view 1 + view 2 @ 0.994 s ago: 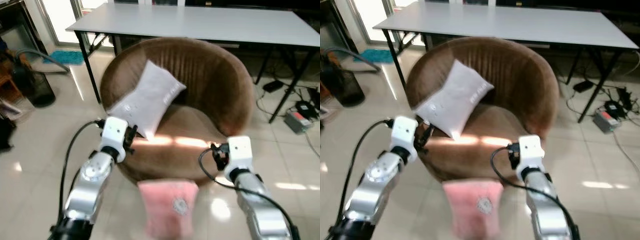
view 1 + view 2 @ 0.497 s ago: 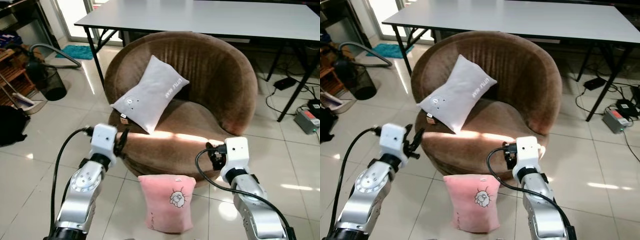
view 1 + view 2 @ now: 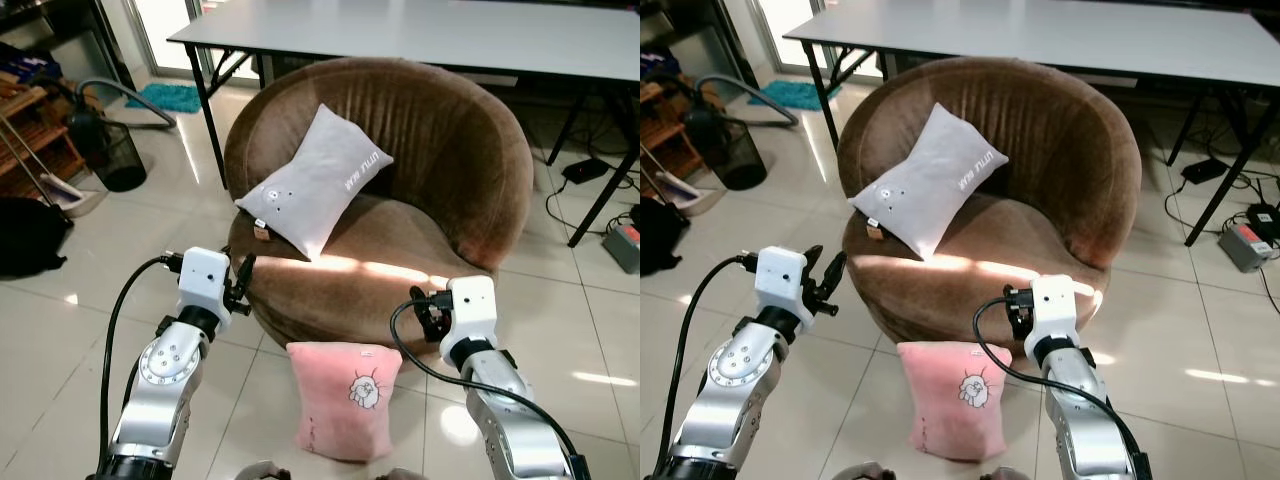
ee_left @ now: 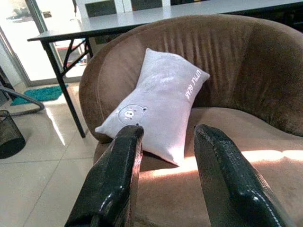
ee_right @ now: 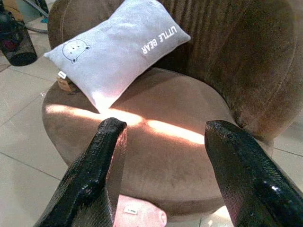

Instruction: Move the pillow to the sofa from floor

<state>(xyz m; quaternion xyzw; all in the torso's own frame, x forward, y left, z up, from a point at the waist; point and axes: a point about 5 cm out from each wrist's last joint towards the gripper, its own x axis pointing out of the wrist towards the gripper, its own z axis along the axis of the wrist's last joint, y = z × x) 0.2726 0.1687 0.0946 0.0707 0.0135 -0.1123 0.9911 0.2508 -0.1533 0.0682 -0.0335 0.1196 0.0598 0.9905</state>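
Observation:
A pink pillow with a small cartoon print stands on the tiled floor, leaning against the front of the round brown sofa. A grey pillow lies on the sofa seat against its left side. My left gripper is open, held in the air beside the sofa's left front edge, up and to the left of the pink pillow. My right gripper is open at the sofa's right front edge, just above and to the right of the pink pillow. In the right wrist view the pink pillow's top corner shows below the fingers.
A long white table on black legs stands behind the sofa. A black bin, a vacuum hose and a black bag sit at the left. Cables and a power strip lie on the floor at the right.
The camera has moved: the blur has cleared and the pink pillow now shows whole. Against the sofa, my left gripper has shifted from beside the grey pillow to the seat's front edge. Both grippers stay open.

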